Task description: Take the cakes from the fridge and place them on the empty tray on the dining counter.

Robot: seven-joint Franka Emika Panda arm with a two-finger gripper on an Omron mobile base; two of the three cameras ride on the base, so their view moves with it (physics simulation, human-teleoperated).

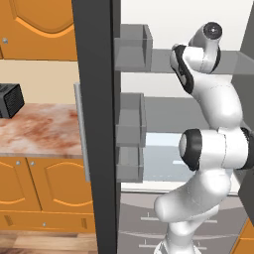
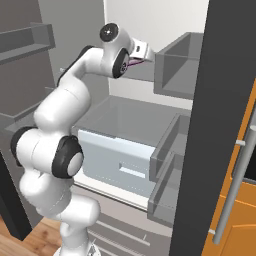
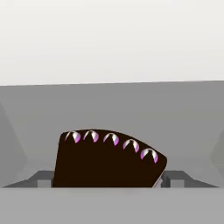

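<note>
While the fingers [image 3: 107,180] stand wide apart, one tip on each side of the dark chocolate cake [image 3: 107,159], it's unclear whether they touch it. Cake sits on a grey fridge shelf [image 3: 109,107], row of pink-white dollops along its top edge, white back wall behind. Arm [image 1: 208,134] reaches into the open fridge [image 2: 150,20] past door bins [image 1: 131,47]; pale drawer [image 2: 117,160] below. Reddish marble worktop [image 1: 34,131] at left.
</note>
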